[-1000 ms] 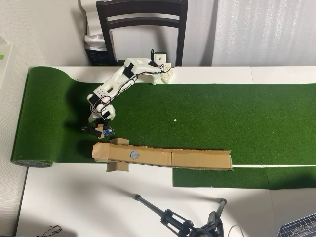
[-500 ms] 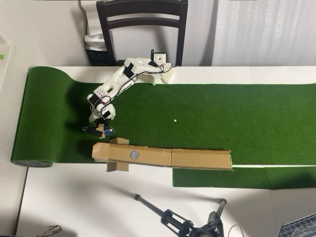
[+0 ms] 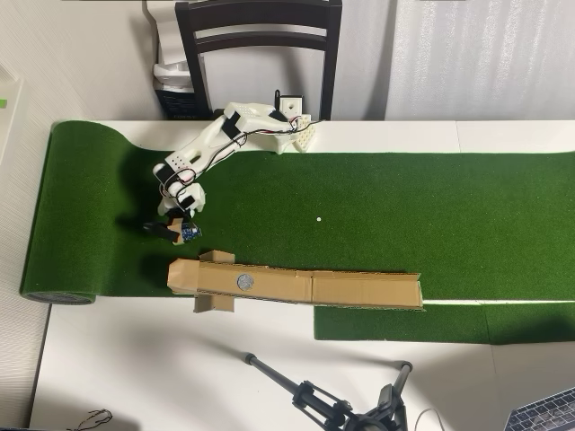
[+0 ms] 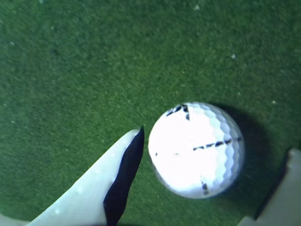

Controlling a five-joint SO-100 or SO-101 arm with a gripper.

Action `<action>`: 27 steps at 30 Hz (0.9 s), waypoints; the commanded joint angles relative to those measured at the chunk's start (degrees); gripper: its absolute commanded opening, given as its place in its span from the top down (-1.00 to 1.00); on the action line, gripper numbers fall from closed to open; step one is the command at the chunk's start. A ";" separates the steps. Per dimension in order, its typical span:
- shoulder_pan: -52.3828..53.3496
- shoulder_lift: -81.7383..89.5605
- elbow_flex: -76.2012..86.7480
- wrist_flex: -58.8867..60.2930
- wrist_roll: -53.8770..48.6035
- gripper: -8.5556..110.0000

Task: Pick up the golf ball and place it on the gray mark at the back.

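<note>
the white robot arm (image 3: pixel 216 144) is reaching out over the green grass mat (image 3: pixel 404 206) that is lying on the white desk (image 3: pixel 135 359). the arm is bending down toward the left part of the mat in the overhead view, and the tool (image 3: pixel 171 228) is pointing down at the grass there.

in the wrist view the golf ball (image 4: pixel 196 149) is sitting between the two fingers of the tool (image 4: pixel 207 179). one white finger with a dark edge (image 4: pixel 117 181) is sitting just beside the ball on the left, with a thin gap showing. the other finger (image 4: pixel 287 188) is peeking in at the right edge, a bit apart from the ball. so the tool is standing open around the ball and is not squeezing it. the ball is white with a thin dark line across it, and it is making a dark shadow on the grass.

in the overhead view the ball is hiding under the tool.

the gray mark (image 3: pixel 244 281) is a small round spot lying on a long cardboard strip (image 3: pixel 305 285) just below the tool in that view. a tiny white dot (image 3: pixel 318 218) is sitting on the grass to the right, well apart from the tool. a dark chair (image 3: pixel 260 45) is standing behind the desk.
</note>
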 commanded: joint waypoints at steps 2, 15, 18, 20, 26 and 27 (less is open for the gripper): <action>0.79 2.20 -0.53 0.18 -1.05 0.08; 0.70 -0.18 -0.62 -0.53 -0.88 0.24; 0.70 -0.18 -0.62 -0.53 -0.79 0.29; 0.70 -0.09 -0.62 -0.53 -0.62 0.34; 0.70 0.00 -0.70 -0.53 -0.26 0.48; 0.70 0.09 -0.70 -0.53 -0.26 0.49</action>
